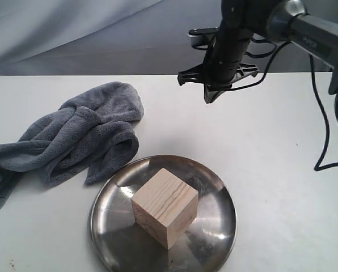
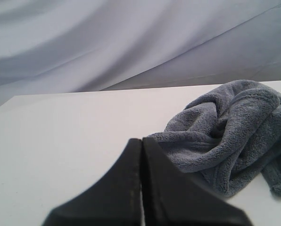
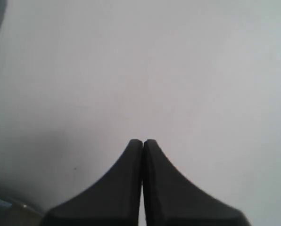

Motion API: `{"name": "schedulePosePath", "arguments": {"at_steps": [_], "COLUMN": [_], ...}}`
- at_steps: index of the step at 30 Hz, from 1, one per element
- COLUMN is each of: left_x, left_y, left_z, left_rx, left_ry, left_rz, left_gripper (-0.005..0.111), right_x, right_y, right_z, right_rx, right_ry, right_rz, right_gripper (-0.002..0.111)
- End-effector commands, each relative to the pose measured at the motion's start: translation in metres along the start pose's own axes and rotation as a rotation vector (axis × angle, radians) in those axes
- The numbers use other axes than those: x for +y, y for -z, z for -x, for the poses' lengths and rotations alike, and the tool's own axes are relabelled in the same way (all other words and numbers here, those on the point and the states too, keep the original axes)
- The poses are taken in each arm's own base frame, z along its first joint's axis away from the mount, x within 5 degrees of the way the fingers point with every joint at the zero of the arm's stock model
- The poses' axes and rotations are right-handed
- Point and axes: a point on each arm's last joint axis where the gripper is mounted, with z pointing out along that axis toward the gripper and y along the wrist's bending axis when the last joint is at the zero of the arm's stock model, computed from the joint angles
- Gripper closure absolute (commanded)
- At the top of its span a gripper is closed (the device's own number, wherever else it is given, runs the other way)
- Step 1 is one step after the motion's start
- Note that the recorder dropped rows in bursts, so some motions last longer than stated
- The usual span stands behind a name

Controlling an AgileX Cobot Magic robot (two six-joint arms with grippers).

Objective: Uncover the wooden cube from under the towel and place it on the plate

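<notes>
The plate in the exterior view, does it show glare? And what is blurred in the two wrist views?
Exterior view: yes, the plate reflects bright patches around the wooden cube. Left wrist view: the near fingers are soft, the towel sharper. Right wrist view: the fingers are blurred too, against a plain table.

Counting one wooden cube point(image 1: 164, 207), pale and grained. Counting one plate point(image 1: 215, 187), round and shiny steel. Counting one towel point(image 1: 78, 136), blue-grey and fluffy, turning up in both the exterior and the left wrist views as the same single cloth. Counting two grippers: the right gripper point(image 1: 210, 97), showing in the exterior view and in its own wrist view, and the left gripper point(image 2: 142, 140), showing only in its own wrist view. Counting one white tabletop point(image 1: 271, 147). Counting one black cable point(image 1: 321, 107), hanging at the right edge. Counting one pale draped backdrop point(image 1: 72, 34).
</notes>
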Motion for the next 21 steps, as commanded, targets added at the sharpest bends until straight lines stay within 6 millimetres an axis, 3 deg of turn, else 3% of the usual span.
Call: {"name": "schedulePosePath", "arguments": {"at_steps": [1, 8, 11, 15, 21], "left_x": [0.0, 0.0, 0.0, 0.0, 0.0], "left_y": [0.0, 0.0, 0.0, 0.0, 0.0], "left_z": [-0.001, -0.001, -0.001, -0.001, -0.001], "left_rx": [-0.008, -0.008, -0.008, -0.008, -0.008], "left_ry": [-0.001, -0.001, -0.001, -0.001, -0.001], "left_rz": [0.003, 0.003, 0.003, 0.003, 0.003], "left_gripper": [0.107, 0.107, 0.107, 0.107, 0.107], "right_x": [-0.048, -0.159, -0.194, -0.205, -0.192], "right_y": [0.001, 0.011, 0.024, 0.044, 0.081], "right_z": [-0.01, -0.067, -0.097, -0.124, -0.14], "right_rx": [0.048, 0.201, 0.245, 0.236, 0.067], "right_ry": [-0.031, -0.21, -0.295, -0.355, -0.347], "right_rz": [-0.057, -0.144, -0.174, -0.182, -0.202], "right_gripper": [0.108, 0.108, 0.108, 0.108, 0.108]}}
